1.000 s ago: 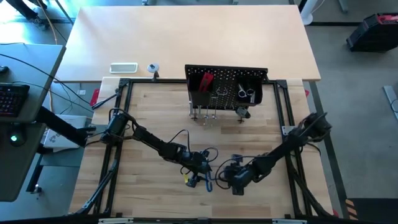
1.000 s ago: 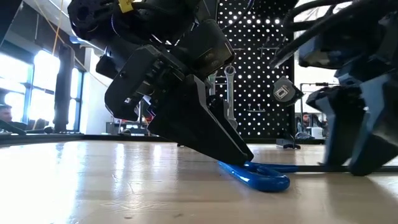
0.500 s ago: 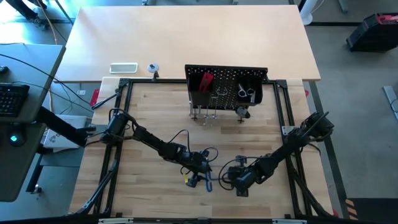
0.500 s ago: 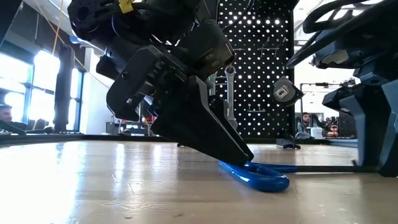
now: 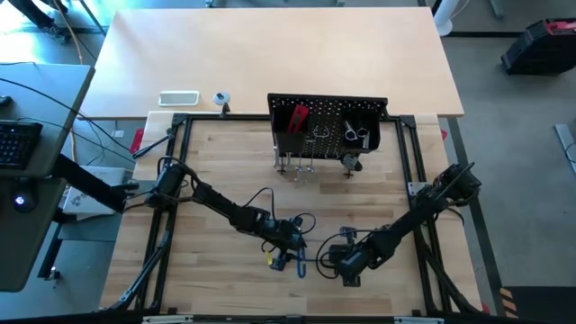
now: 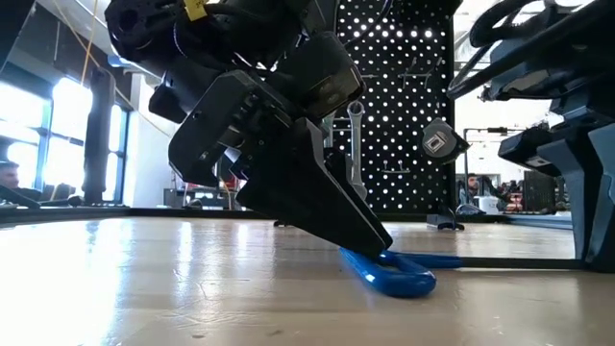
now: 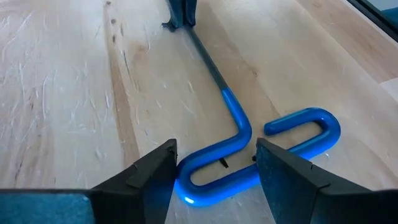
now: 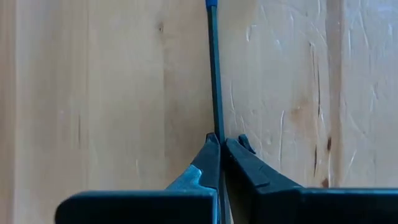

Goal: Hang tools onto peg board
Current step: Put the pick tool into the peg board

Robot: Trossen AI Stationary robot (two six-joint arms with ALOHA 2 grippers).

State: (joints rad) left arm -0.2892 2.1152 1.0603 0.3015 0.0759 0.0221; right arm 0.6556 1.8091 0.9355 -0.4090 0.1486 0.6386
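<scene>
Pegboard comes first: the black perforated metal peg board (image 5: 328, 126) stands upright on short legs at the far side of the pale wooden table (image 5: 225, 171), well beyond both grippers, with a red-handled tool (image 5: 298, 117), slim silver wrenches (image 5: 310, 148) and a pair of silver scissors (image 5: 357, 136) already hanging on it. Nearer the front edge, the two dark arms reach toward each other. Between them lies the black L-shaped key with a blue looped handle (image 7: 249, 146), flat on the wood. The left gripper (image 7: 214, 168) hangs low over the blue loop, its fingers (image 7: 149, 174) spread wide on either side of the handle, one at each flank, gripping nothing. The right gripper (image 8: 219, 152) sits at the far end of the key's thin dark shaft, its fingers (image 8: 202, 168) pressed together with the shaft running straight into the seam between them, pinched there against the table.
</scene>
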